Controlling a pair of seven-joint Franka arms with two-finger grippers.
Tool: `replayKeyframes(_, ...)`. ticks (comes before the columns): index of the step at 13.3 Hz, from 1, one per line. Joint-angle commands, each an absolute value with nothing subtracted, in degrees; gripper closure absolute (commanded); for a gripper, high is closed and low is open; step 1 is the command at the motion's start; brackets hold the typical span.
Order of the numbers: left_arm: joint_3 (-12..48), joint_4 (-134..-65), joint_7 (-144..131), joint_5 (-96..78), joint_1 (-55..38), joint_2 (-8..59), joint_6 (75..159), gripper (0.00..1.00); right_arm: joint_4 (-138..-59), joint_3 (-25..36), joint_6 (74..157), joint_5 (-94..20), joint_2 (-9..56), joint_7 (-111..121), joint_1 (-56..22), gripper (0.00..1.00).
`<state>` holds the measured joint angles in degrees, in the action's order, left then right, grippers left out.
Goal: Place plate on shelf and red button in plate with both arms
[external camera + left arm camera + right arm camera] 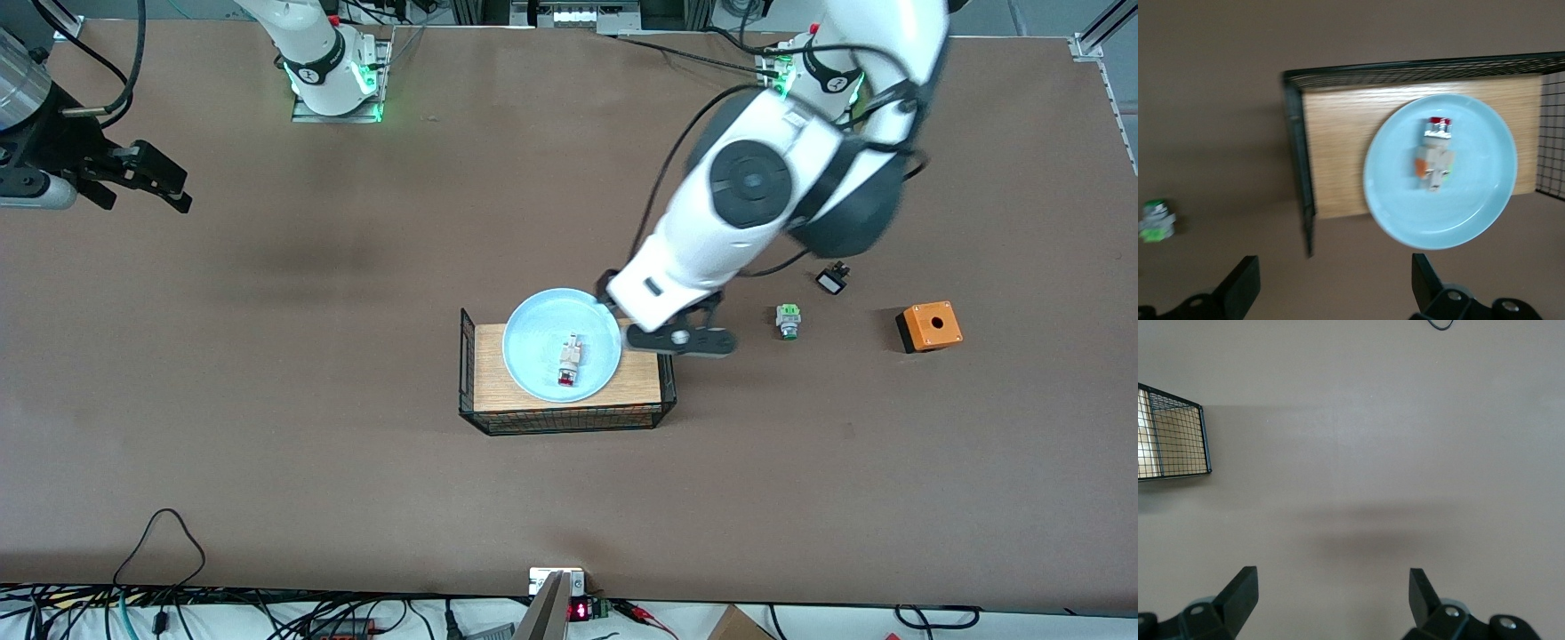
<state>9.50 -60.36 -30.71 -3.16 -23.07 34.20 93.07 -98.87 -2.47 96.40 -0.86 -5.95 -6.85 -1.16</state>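
The pale blue plate (533,351) rests on the wooden floor of a black wire basket (569,420) at mid-table. The red button (569,361) lies on its side in the middle of the plate, red cap toward the front camera. My left gripper (624,308) is open and empty, over the basket's edge toward the left arm's end, just beside the plate's rim. In the left wrist view the plate (1471,207), the red button (1435,157) and the open left gripper (1331,287) show. My right gripper (164,182) is open and empty over bare table at the right arm's end, and waits.
A green-capped button (788,320) lies on its side toward the left arm's end, also in the left wrist view (1157,220). A small black-and-white switch (832,281) and an orange box (929,326) lie farther that way. The right wrist view shows a basket corner (1171,440) and the right gripper (1331,597).
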Motion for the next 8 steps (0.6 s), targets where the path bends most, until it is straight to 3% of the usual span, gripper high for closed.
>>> replayKeyframes(1,10.02,-61.44,-24.74,-2.46,-19.78,30.86,85.11,0.0,-99.58,-2.46,96.94,-0.18,-7.21,-6.68,-1.05,0.0)
replayKeyframes(8,9.23,-61.09,-8.2,1.23,-9.5,27.86,73.84,0.0,-100.02,-2.46,97.29,-0.35,-7.12,-7.38,-0.97,0.0)
